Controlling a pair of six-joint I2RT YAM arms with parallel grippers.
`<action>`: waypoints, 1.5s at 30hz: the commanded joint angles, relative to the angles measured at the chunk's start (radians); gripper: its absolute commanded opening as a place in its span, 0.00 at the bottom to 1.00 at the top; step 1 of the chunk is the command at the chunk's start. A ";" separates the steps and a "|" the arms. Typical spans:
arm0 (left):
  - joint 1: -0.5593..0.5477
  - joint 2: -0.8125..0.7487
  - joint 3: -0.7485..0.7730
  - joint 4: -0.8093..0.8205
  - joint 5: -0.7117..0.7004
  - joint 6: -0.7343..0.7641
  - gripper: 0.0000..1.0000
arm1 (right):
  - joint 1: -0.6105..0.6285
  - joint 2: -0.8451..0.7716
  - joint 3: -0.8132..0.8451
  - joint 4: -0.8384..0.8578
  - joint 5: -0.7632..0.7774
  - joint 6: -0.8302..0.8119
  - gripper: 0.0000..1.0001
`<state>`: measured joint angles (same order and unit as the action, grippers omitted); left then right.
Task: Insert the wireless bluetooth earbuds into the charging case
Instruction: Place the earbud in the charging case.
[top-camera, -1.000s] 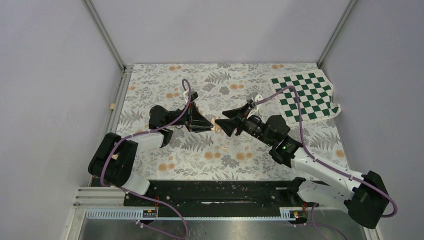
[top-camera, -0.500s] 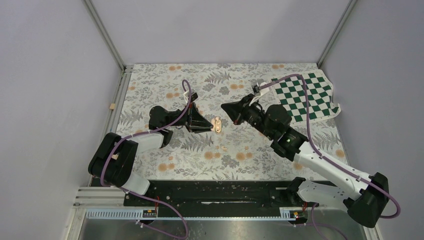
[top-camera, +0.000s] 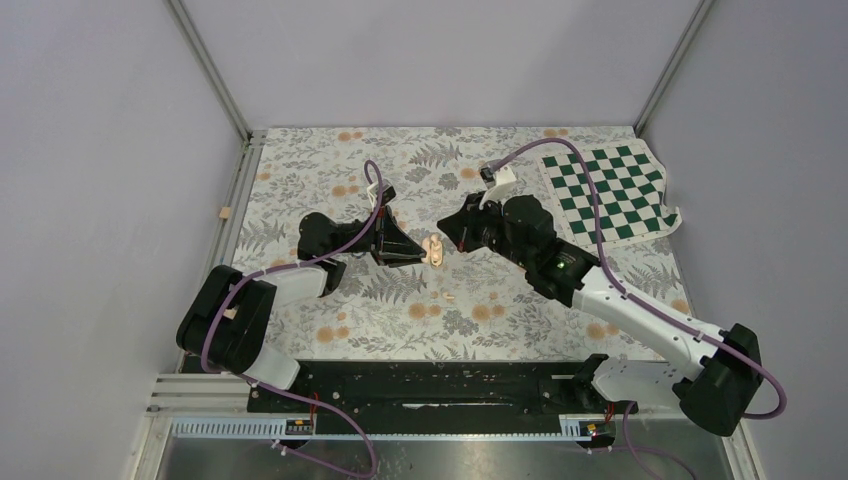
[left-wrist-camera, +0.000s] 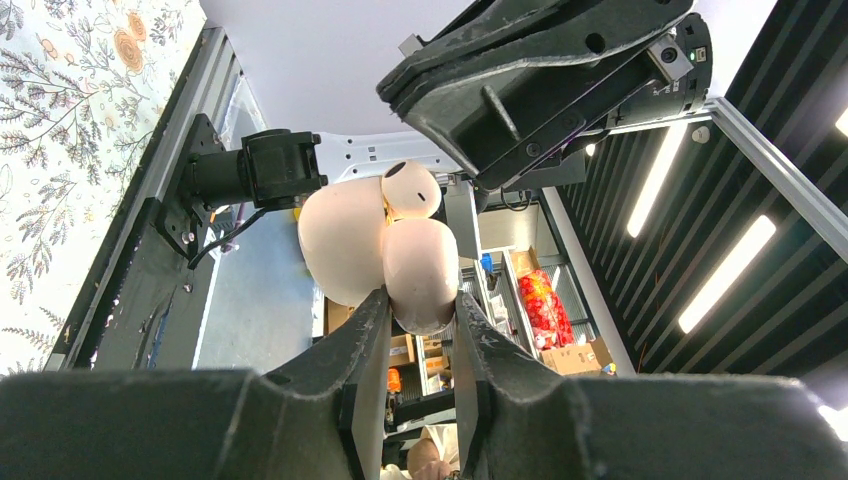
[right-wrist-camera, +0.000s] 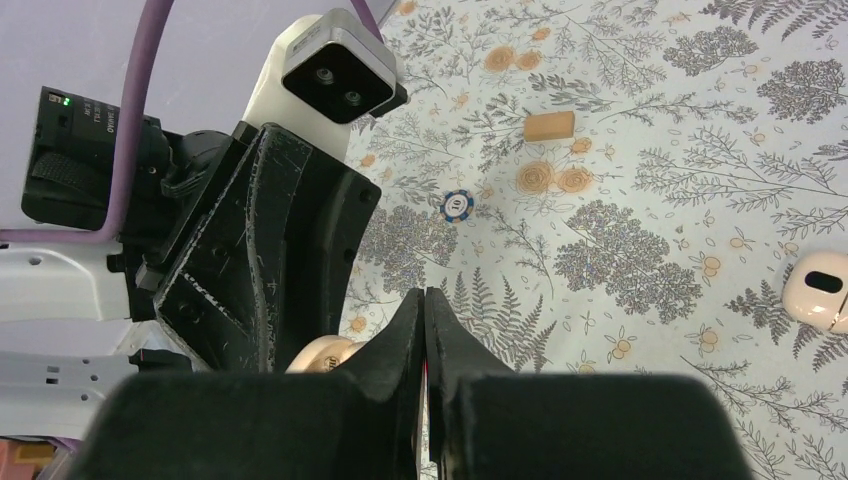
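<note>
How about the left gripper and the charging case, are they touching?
Touching. The left wrist view shows the left gripper shut on the charging case, with a finger pressed against each side and no gap at either.

top external view looks steeply down from above and behind the arm bases (top-camera: 235, 325), far from the charging case (top-camera: 434, 248). left wrist view sits close beside the case, facing roughly level. right wrist view faces it over the floral mat (right-wrist-camera: 640, 150). all three share the case.
</note>
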<state>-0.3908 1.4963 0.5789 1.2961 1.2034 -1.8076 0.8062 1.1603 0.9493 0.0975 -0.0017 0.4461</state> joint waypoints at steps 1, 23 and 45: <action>0.000 -0.025 -0.006 0.066 0.005 0.012 0.00 | -0.001 0.007 0.060 -0.020 -0.016 0.001 0.00; 0.001 -0.013 0.002 0.068 0.008 0.012 0.00 | -0.013 -0.011 0.018 0.006 -0.078 0.016 0.00; 0.002 -0.005 0.006 0.070 0.009 0.011 0.00 | -0.013 -0.048 -0.022 0.006 -0.096 0.011 0.00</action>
<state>-0.3908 1.4963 0.5785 1.2961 1.2037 -1.8080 0.7982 1.1496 0.9352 0.0792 -0.0738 0.4648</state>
